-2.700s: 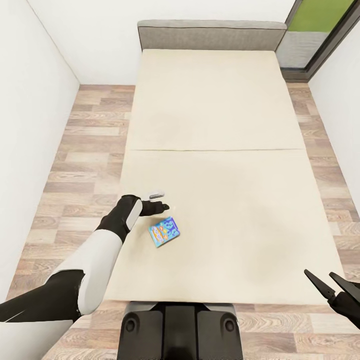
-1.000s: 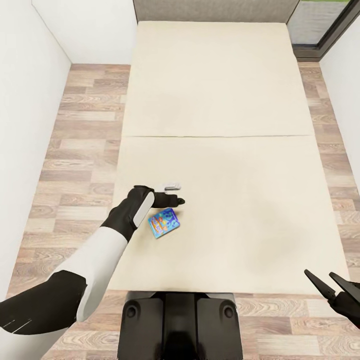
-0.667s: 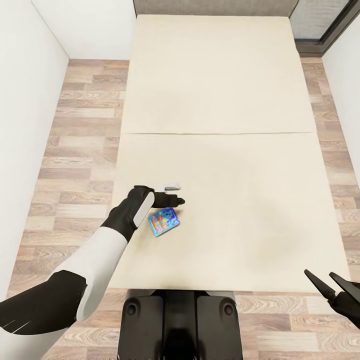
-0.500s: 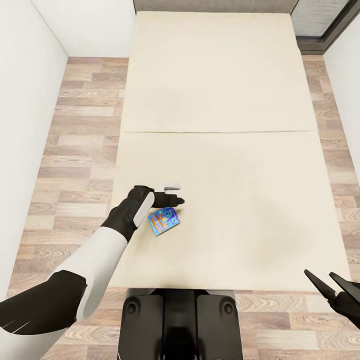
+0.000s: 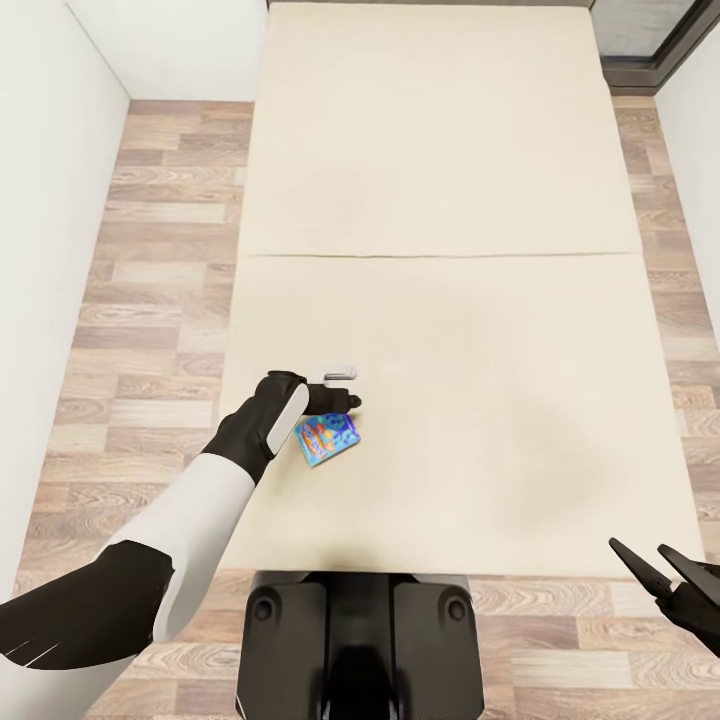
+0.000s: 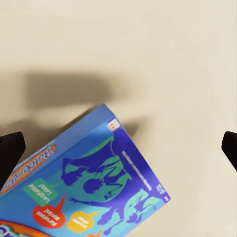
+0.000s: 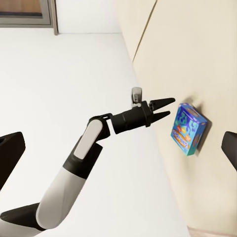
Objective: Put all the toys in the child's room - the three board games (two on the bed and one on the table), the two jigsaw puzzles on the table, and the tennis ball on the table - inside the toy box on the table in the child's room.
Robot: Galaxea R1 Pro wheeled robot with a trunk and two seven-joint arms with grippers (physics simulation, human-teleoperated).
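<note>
One board game (image 5: 328, 440), a light blue box with blue lettering, lies flat on the cream bed (image 5: 450, 200) near its left edge. My left gripper (image 5: 346, 403) hovers open just over the box's far edge. In the left wrist view the board game (image 6: 94, 187) lies below the open left gripper (image 6: 120, 150), with its corner between the spread fingertips (image 6: 10, 153). The right wrist view shows the left gripper (image 7: 165, 109) beside the board game (image 7: 188, 129), not touching it. My right gripper (image 5: 660, 568) hangs open off the bed's near right corner.
Wood-plank floor (image 5: 150, 250) runs along both sides of the bed, with a white wall (image 5: 40, 200) close on the left. My dark base (image 5: 355, 640) stands against the bed's foot. A dark-framed window (image 5: 650, 30) is at the far right.
The camera has moved forward and down, so the headboard has left the view. My left gripper has crept closer over the board game's far edge. The right arm has not moved.
</note>
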